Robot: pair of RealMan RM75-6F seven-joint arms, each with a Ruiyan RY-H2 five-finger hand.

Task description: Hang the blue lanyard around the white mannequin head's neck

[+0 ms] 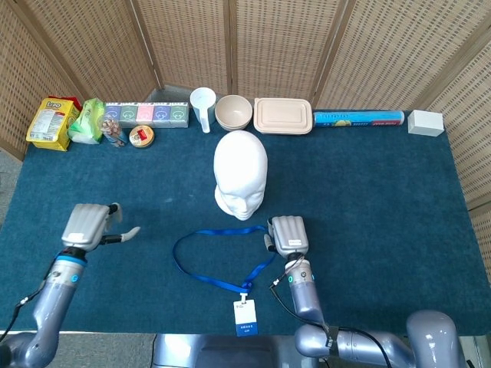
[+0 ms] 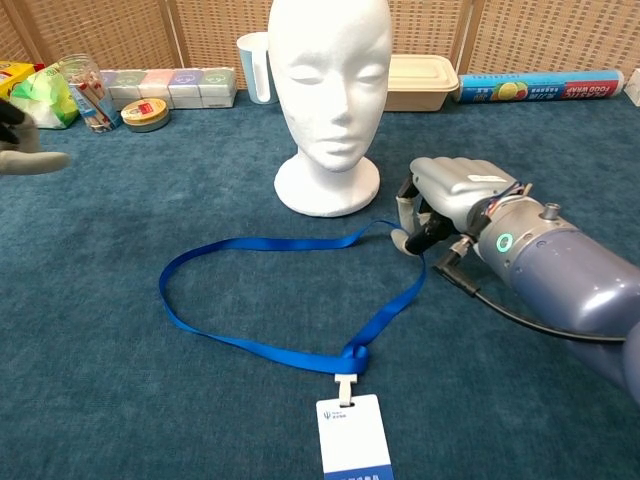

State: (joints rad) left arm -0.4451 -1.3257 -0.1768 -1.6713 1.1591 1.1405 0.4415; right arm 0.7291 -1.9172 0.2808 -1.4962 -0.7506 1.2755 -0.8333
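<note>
Blue lanyard (image 2: 262, 300) lies looped on the cloth, its right bend pinched by the right hand (image 2: 447, 203), just before the mannequin head (image 2: 330, 95). Grasping looks under way; next it must lift the loop over the crown. Left hand (image 1: 90, 226) hovers well aside, fingers spread, holding nothing.

The blue lanyard (image 2: 262, 296) lies looped flat on the cloth, badge nearest, before the upright white head (image 2: 329, 95).

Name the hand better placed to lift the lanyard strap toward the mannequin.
Right. The right hand already sits at the blue lanyard strap's right bend, beside the mannequin head. The left hand hangs apart from the loop.
</note>
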